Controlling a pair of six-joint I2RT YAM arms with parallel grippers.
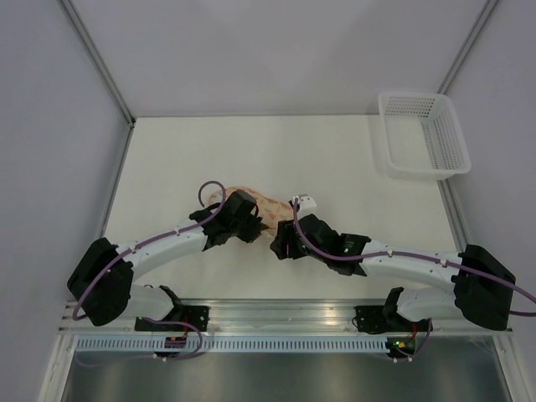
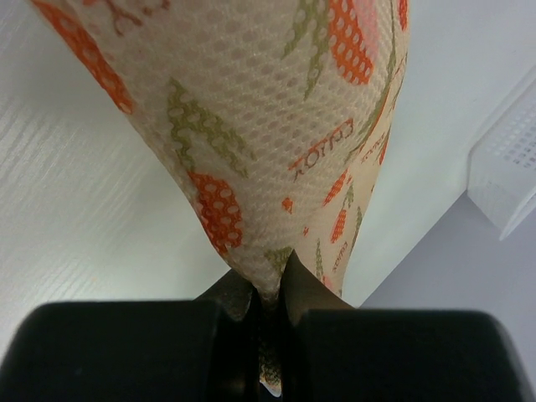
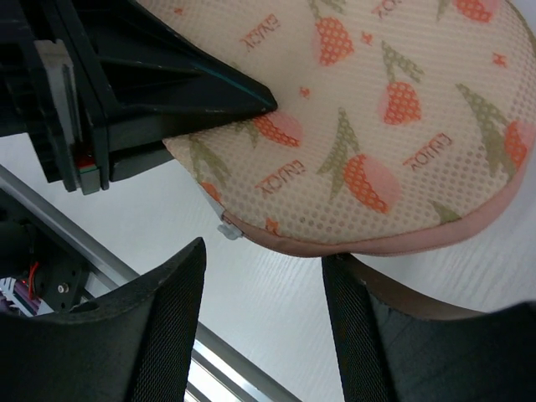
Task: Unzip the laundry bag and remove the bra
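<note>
The laundry bag [image 1: 270, 204] lies mid-table, peach-cream mesh with orange-red print. My left gripper [image 1: 254, 228] is shut on a pinch of its fabric [image 2: 268, 289], and the bag [image 2: 276, 126] rises away from the fingers. My right gripper [image 3: 264, 276] is open just below the bag's pink zipper rim [image 3: 402, 239], with nothing between its fingers. A small pale zipper pull [image 3: 228, 228] sits at the rim's left end, above the gap. The right gripper [image 1: 281, 244] sits at the bag's near edge. The bag [image 3: 377, 117] looks zipped. The bra is hidden.
A white plastic mesh basket [image 1: 421, 134] stands at the back right, with its corner [image 2: 512, 163] showing in the left wrist view. A metal rail [image 1: 276, 311] runs along the near table edge. The left arm's black finger [image 3: 167, 92] shows in the right wrist view.
</note>
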